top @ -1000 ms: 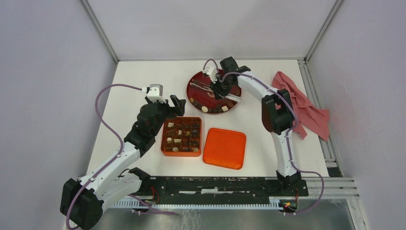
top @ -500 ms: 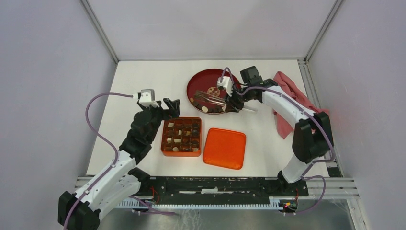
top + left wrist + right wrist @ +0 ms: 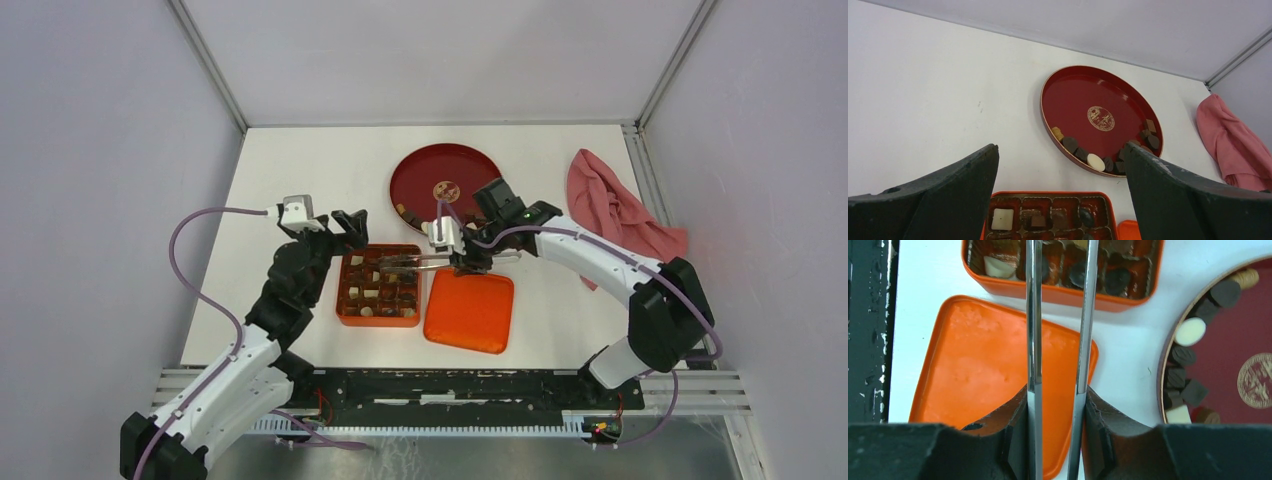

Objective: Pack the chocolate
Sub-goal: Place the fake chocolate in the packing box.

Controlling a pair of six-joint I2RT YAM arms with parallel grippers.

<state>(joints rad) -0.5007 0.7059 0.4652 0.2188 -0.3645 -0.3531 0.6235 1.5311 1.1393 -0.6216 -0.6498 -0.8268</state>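
Table: white, walled on three sides, bears everything listed below.
Right arm: bends low and leftward from its base, wrist tilted about halfway down, reaching past the lid toward the orange box.
Left arm: leans forward beside the box's left wall, wrist camera aimed at the red plate.
Red plate: holds the unpacked chocolate, bunched along the near rim.
Pink cloth: crumpled at the far right, well apart from the work.
Lid: lies flat just right of the box.
Orange box: already takes dark and cream pieces in several cells, with some cells apparently vacant.
Tongs: point over the box's upper rows; cannot tell of any piece between the tips.
Right gripper: squeezes partway closed on the tongs' two blades.
Left gripper: gapes fully, holding nothing.
Step in hand, by judgement: placing into a cell. Best to centre the tips over a vacant cell, lower straight, ease the squeeze gently, then lift clear without nudging neighbours.
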